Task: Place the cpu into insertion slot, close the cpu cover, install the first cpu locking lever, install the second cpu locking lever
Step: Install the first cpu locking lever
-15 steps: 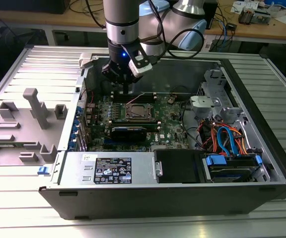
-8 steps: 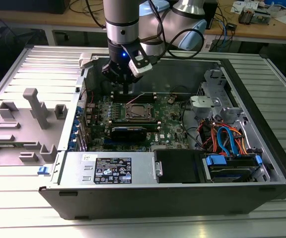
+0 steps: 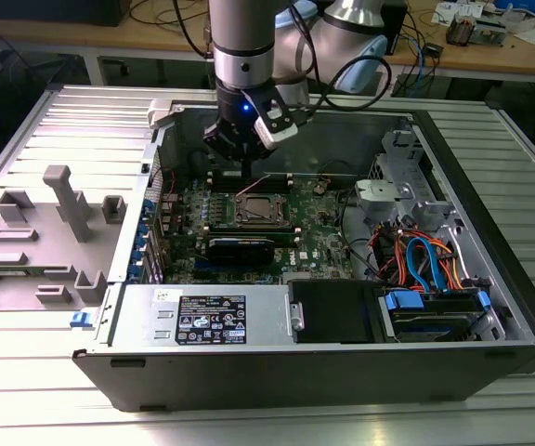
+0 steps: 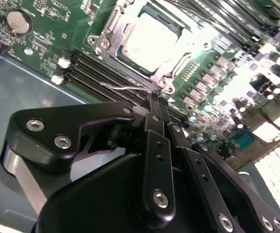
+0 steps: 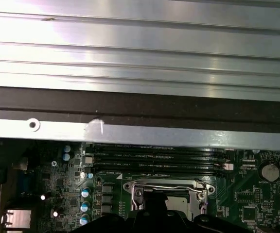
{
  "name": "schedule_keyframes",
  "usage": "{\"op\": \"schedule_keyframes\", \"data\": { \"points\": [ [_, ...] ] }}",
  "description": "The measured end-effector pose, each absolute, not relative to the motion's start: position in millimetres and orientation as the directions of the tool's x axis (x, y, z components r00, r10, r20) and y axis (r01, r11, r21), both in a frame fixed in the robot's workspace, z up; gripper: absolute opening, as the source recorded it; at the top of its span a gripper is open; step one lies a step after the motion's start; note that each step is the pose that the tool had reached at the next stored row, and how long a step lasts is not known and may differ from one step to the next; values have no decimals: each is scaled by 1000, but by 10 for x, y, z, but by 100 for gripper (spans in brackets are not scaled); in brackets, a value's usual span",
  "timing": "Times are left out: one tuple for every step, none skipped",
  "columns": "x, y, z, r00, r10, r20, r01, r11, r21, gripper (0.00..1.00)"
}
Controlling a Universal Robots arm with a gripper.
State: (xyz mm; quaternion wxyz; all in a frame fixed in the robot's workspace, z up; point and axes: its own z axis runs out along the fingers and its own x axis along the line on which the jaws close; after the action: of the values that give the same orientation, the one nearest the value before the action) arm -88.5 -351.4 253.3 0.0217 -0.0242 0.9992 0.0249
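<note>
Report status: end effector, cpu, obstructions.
End effector shut, tips at lever. Cpu seated in socket, cover down over it. Nothing seen in the way.

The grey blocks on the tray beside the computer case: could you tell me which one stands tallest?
The T-topped post, which rises well above the squat blocks around it in the exterior view.

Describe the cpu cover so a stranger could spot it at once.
Look inside the open dark metal computer case to the green circuit board on its floor. Near the board's middle lies the cpu cover, a thin silver metal square frame around the pale grey cpu; unlike the long black memory slots alongside, it is square with a window-like cut-out.
</note>
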Motion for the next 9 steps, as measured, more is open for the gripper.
{"op": "schedule_keyframes", "data": {
  "points": [
    [-878, -3508, 2515, -998, -47, -45, -49, 998, 49, 11],
    [-876, -3505, 2502, -998, -47, -44, -49, 998, 49, 11],
    [-874, -3500, 2486, -998, -47, -45, -49, 998, 48, 11],
    [-872, -3496, 2471, -998, -47, -44, -50, 998, 48, 11],
    [-869, -3493, 2458, -998, -47, -44, -49, 998, 47, 11],
    [-867, -3490, 2446, -998, -45, -45, -47, 998, 46, 11],
    [-865, -3488, 2438, -998, -43, -44, -45, 998, 46, 11],
    [-862, -3486, 2430, -998, -38, -44, -40, 998, 45, 11],
    [-857, -3485, 2421, -999, -30, -44, -32, 998, 45, 11]
  ]
}}
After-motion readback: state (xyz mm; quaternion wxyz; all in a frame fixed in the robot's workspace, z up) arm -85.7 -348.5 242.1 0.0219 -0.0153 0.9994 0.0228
